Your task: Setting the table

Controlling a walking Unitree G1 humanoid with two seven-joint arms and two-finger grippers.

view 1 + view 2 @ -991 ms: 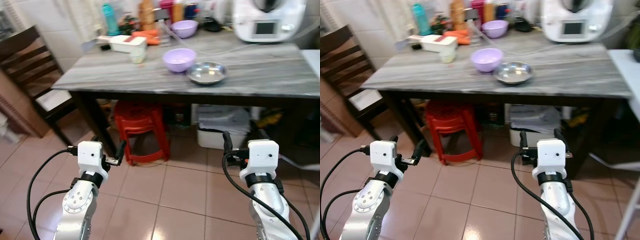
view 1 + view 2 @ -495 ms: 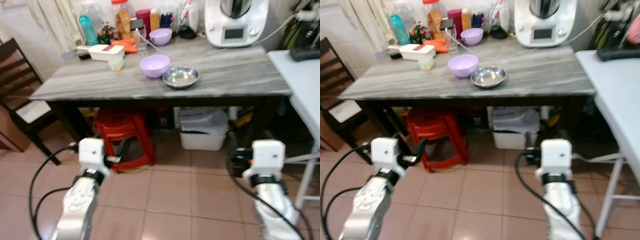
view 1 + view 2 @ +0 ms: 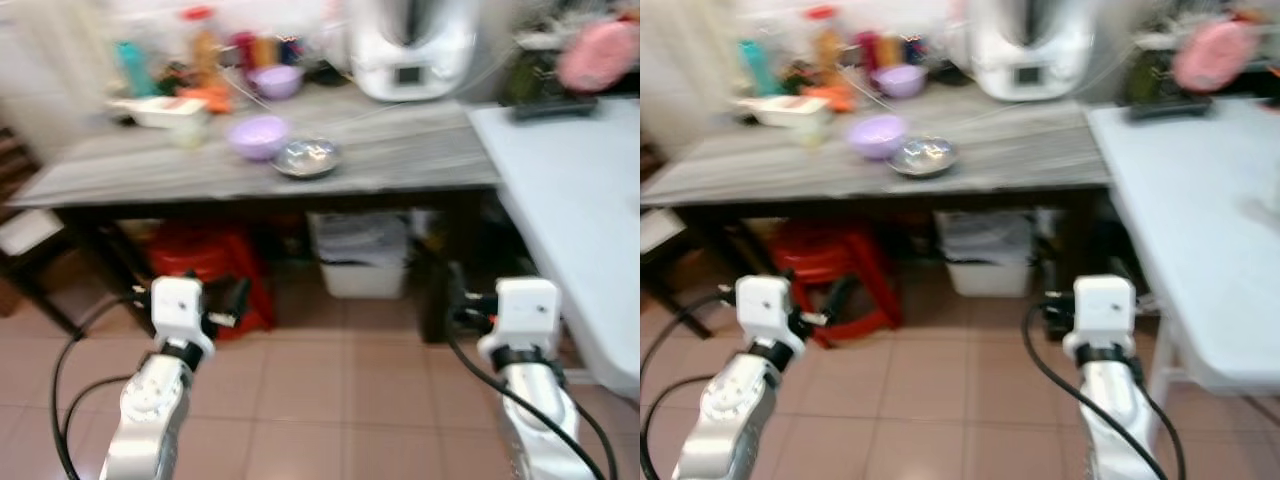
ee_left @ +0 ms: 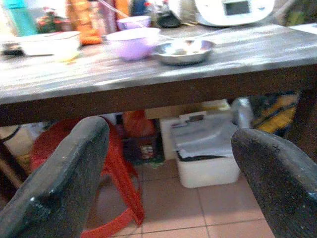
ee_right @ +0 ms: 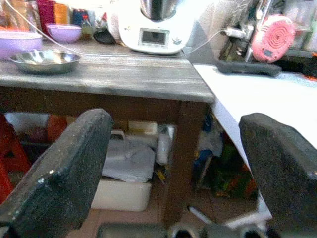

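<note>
Left eye view first: since a second ago the whole picture has swung, so my head has turned to my right and drawn back; the things themselves have not moved. The grey tabletop (image 3: 420, 165) now sits further left, and a white tabletop (image 3: 570, 200) has come in on my right. I judge I am turning away to look over the room, with no setting done yet. The lilac bowl (image 3: 258, 135) and the steel bowl (image 3: 307, 157) just beside it stand well apart from both tools. My left tool (image 3: 232, 300) and right tool (image 3: 456, 300) are held out level in front of the table, above the height of its top, carrying nothing. All is blurred.

Right eye view gives the same scene. A white kitchen machine (image 3: 1025, 45) stands at the back of the grey tabletop, a second small bowl (image 3: 898, 80) among bottles behind, a red stool (image 3: 835, 270) and a white bin (image 3: 990, 260) underneath. Something pink (image 3: 1210, 55) sits beyond the white tabletop; I cannot tell what.

Left wrist view looks along my left tool's fingers (image 4: 59, 183), spread wide with nothing between them. Past them the lilac and steel bowls stand touching or nearly so on the tabletop, the stool and bin below.

Right wrist view shows my right tool's fingers (image 5: 64, 173) equally wide apart and empty, aimed at the corner where the grey tabletop meets the white one, with a dark flat object (image 5: 247, 67) lying at the white one's far edge.
</note>
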